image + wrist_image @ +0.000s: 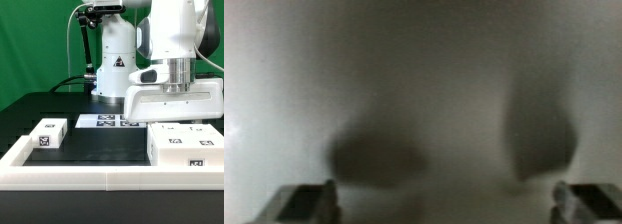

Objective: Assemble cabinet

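The cabinet's large white box body point(185, 150) lies on the dark table at the exterior view's right, tags on its top. My gripper point(172, 121) is just behind it, its white hand low against the box's back edge and its fingertips hidden there. In the wrist view a blurred white surface point(420, 90) fills the picture very close to the camera. The two dark fingertips point(304, 203) stand wide apart at its sides, with that surface between them; contact cannot be made out. A smaller white tagged block point(48, 133) sits apart at the exterior view's left.
The marker board point(105, 121) lies flat at the back middle, in front of the arm's base point(112, 70). A long low white border frame point(100, 176) runs along the table's front and up its left side.
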